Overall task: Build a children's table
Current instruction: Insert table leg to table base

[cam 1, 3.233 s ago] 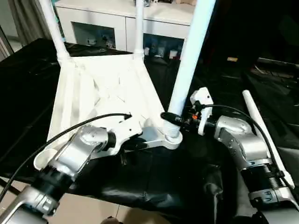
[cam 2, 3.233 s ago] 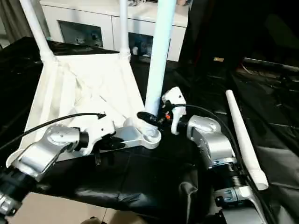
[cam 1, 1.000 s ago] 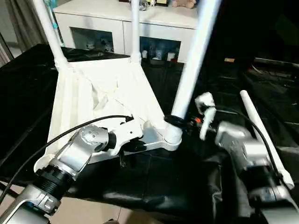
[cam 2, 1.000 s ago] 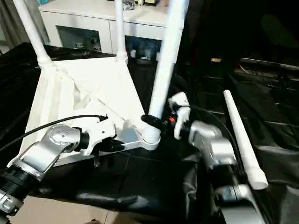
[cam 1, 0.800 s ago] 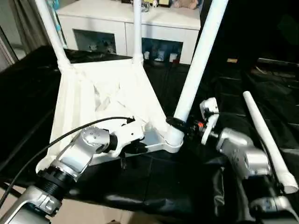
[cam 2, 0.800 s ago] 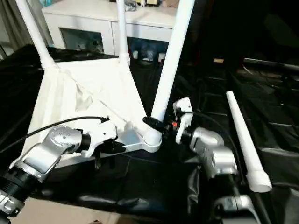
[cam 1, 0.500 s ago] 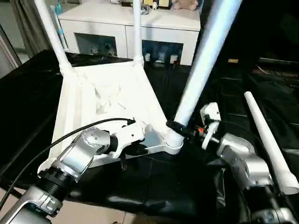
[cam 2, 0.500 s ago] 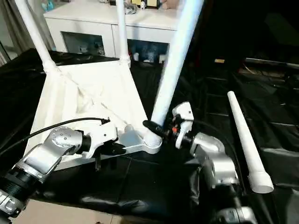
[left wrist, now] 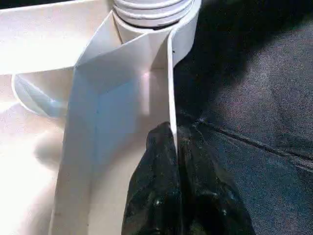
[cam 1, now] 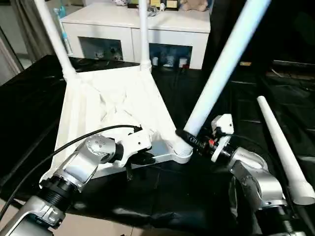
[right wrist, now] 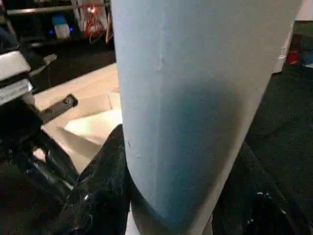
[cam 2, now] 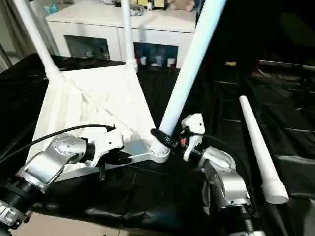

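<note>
Inverted table top (cam 1: 113, 105) lies on the black-draped table (cam 1: 206, 191). Left pincer (left wrist: 173, 161) clenched on its rim. Right pincer (cam 1: 193, 141) grasping the third leg (cam 1: 221, 69), now tilted further rightward in its socket (cam 1: 181, 150): not seated. Fourth leg (cam 1: 280, 145) unfitted.

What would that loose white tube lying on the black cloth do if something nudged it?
The loose leg is a round tube lying flat on the black cloth, so it would probably roll. It looks like hollow plastic, likely light and stiff. One end is wider, so it might curve as it rolls.
</note>
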Robot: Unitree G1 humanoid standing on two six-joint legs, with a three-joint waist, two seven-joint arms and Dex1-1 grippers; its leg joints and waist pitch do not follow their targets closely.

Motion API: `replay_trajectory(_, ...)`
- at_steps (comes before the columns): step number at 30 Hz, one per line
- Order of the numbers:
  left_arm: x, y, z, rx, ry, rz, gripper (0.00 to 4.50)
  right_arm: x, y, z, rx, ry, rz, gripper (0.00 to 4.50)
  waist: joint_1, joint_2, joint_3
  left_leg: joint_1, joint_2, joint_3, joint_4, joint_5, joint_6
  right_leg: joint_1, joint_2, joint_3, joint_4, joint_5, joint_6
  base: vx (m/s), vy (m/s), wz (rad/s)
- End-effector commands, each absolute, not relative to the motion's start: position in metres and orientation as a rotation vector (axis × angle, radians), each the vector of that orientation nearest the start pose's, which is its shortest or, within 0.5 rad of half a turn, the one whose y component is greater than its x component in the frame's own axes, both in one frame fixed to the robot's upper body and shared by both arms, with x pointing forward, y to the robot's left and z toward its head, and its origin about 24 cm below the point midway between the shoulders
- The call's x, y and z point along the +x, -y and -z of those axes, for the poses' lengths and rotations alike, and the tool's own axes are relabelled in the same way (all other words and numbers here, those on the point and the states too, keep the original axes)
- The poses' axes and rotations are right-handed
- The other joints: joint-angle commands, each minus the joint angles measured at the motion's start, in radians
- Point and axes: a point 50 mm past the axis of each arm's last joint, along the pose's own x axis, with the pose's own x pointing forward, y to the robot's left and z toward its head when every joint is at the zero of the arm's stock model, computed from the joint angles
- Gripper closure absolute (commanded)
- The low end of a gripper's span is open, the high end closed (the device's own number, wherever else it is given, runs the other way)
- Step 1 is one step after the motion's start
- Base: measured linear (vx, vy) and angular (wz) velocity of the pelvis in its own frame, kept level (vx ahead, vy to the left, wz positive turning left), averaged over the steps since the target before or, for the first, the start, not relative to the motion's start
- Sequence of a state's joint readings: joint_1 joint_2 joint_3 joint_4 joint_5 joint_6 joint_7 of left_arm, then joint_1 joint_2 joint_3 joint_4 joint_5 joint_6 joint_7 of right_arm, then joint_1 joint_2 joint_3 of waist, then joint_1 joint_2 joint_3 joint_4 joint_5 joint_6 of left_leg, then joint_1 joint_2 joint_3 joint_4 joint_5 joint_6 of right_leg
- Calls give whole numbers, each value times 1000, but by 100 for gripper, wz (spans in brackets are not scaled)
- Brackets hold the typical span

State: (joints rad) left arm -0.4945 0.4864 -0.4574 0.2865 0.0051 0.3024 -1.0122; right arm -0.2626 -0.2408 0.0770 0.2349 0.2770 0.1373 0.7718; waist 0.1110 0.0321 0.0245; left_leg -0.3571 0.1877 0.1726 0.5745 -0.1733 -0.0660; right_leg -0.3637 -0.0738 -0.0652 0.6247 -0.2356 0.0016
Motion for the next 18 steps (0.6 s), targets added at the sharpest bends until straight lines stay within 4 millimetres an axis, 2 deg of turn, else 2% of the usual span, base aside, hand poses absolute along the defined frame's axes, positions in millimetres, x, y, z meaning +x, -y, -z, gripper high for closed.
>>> replay_trajectory(1,298,-138,-46,582,-551,1170,450,269,141,-11,-7,-339,-866,266,0,-7,-27,9,46,-24,-86,-360,-20,13,-79,55,-106,-355,-139,0,0,0)
replay_trajectory(2,298,-138,-46,582,-551,1170,450,269,141,-11,-7,-339,-866,266,0,-5,-26,9,46,-23,-86,-360,-20,11,-79,56,-107,-356,-137,0,0,0)
replay_trajectory(3,297,-138,-45,575,-549,1163,450,268,140,-11,-13,-341,-877,266,-1,-10,-26,9,47,-23,-86,-358,-18,11,-79,57,-107,-355,-137,0,0,0)
replay_trajectory(6,296,-138,-45,570,-549,1160,450,268,137,-11,-29,-345,-893,266,-3,-9,-26,9,48,-24,-89,-364,-23,10,-77,56,-107,-340,-136,0,0,0)
replay_trajectory(7,295,-138,-44,566,-549,1156,450,269,133,-11,-42,-360,-915,266,-4,-23,-26,10,48,-24,-91,-375,-23,9,-77,55,-106,-353,-133,0,0,0)
replay_trajectory(8,295,-138,-44,564,-550,1156,450,270,131,-11,-47,-368,-923,266,-4,-21,-25,12,47,-23,-91,-384,-26,7,-79,57,-111,-373,-127,0,0,0)
replay_trajectory(9,294,-138,-43,562,-549,1155,450,271,129,-10,-57,-381,-938,266,-5,-28,-24,12,48,-23,-91,-387,-25,6,-79,58,-112,-378,-126,0,0,0)
replay_trajectory(11,294,-138,-43,561,-547,1155,450,273,127,-11,-54,-397,-953,266,-5,-24,-24,13,48,-24,-93,-394,-29,5,-80,58,-113,-386,-123,0,0,0)
replay_trajectory(12,294,-138,-43,561,-547,1155,450,274,126,-11,-49,-400,-955,266,-6,-30,-25,13,49,-25,-94,-394,-31,6,-79,58,-111,-380,-124,0,0,0)
replay_trajectory(13,293,-138,-43,561,-547,1155,450,276,125,-12,-39,-409,-955,266,-6,-31,-24,13,50,-25,-95,-396,-31,5,-78,58,-111,-371,-124,0,0,0)
replay_trajectory(14,293,-139,-43,561,-546,1155,450,279,125,-13,-37,-415,-956,266,-7,-38,-26,13,49,-24,-95,-392,-30,7,-78,58,-111,-361,-124,0,0,0)
replay_trajectory(16,292,-139,-43,558,-545,1158,450,282,125,-14,-27,-424,-953,266,-8,-35,-24,14,49,-24,-97,-397,-31,5,-78,57,-111,-363,-126,0,0,0)
replay_trajectory(18,291,-140,-43,558,-546,1163,450,287,128,-15,-15,-445,-941,266,-11,-40,-25,15,49,-25,-98,-400,-33,7,-80,57,-112,-371,-125,0,0,0)
